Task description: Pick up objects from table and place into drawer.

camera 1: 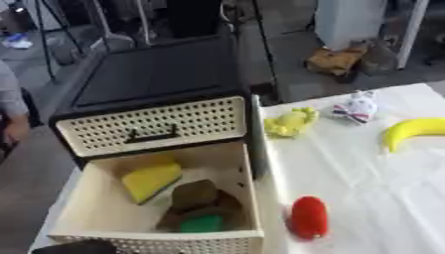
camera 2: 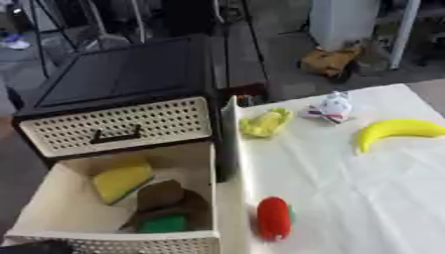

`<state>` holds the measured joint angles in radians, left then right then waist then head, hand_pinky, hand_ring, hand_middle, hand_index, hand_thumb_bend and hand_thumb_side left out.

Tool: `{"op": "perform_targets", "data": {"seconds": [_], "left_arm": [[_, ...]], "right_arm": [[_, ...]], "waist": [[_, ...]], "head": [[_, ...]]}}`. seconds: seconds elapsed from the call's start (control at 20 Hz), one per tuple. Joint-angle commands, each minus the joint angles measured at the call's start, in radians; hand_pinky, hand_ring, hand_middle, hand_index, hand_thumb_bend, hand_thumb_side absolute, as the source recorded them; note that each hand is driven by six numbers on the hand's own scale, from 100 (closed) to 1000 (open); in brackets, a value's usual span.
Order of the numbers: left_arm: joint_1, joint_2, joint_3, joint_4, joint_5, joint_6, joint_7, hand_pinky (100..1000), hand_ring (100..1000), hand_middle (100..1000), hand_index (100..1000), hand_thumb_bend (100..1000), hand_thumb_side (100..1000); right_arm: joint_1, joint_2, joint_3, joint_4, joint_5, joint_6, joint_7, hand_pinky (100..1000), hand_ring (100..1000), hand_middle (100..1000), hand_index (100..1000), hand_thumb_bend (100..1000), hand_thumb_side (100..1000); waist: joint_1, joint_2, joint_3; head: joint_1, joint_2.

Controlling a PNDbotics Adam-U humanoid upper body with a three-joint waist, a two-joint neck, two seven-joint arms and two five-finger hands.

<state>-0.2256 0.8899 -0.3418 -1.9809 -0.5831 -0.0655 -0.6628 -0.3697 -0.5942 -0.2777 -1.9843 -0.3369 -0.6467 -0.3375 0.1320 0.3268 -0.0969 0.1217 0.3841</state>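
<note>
Drawer (camera 1: pixel 96 198) sits open near left, holding three things; we see neither hand, so no grip to call. Red pepper (camera 1: pixel 309 217) lies nearest, just right — we'd grab it next.

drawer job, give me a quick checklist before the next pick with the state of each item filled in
1. Lower drawer pulled open: ok.
2. Room left inside: ok; a yellow block, a brown object and a green object lie in it, with bare floor showing at the left.
3. Nearest target reachable: ok; the red object lies alone on the white table, just right of the drawer.
4. Other targets clear of each other: ok; the banana, yellow toy and white toy lie apart.
5. Hands ready: cannot tell; neither hand shows clearly in either view.
6. Upper drawer shut: ok.
</note>
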Motion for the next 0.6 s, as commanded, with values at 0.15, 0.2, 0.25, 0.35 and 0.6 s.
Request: {"op": "perform_targets", "data": {"seconds": [0.15, 0.2, 0.25, 0.35, 0.6], "left_arm": [[-0.011, 0.037, 0.001, -0.019, -0.037, -0.027, 0.015, 100, 100, 100, 1000, 100, 583], [-0.009, 0.038, 0.001, -0.019, -0.044, -0.031, 0.015, 100, 100, 100, 1000, 100, 575], [-0.007, 0.038, 0.0, -0.019, -0.051, -0.034, 0.012, 100, 100, 100, 1000, 100, 568], [-0.004, 0.037, -0.001, -0.019, -0.06, -0.034, 0.001, 100, 100, 100, 1000, 100, 558], [0.004, 0.036, -0.005, -0.019, -0.055, -0.011, -0.015, 100, 100, 100, 1000, 100, 600]], "right_arm": [[-0.007, -0.02, -0.011, -0.016, -0.003, 0.005, -0.004, 651, 802, 711, 858, 100, 1000], [-0.007, -0.02, -0.011, -0.016, -0.003, 0.005, -0.004, 651, 802, 711, 858, 100, 1000], [-0.007, -0.019, -0.011, -0.016, -0.003, 0.006, -0.004, 651, 802, 711, 858, 100, 1000], [-0.007, -0.019, -0.011, -0.016, -0.003, 0.008, -0.003, 651, 803, 710, 858, 100, 1000], [-0.007, -0.018, -0.011, -0.016, -0.003, 0.008, -0.003, 650, 803, 710, 857, 100, 1000]], "waist": [[-0.003, -0.021, -0.003], [-0.002, -0.021, -0.003], [-0.001, -0.022, -0.003], [-0.001, -0.022, -0.003], [-0.002, -0.02, -0.001]], "head": [[0.002, 0.003], [0.002, 0.004], [0.002, 0.004], [0.001, 0.004], [0.001, 0.006]]}}
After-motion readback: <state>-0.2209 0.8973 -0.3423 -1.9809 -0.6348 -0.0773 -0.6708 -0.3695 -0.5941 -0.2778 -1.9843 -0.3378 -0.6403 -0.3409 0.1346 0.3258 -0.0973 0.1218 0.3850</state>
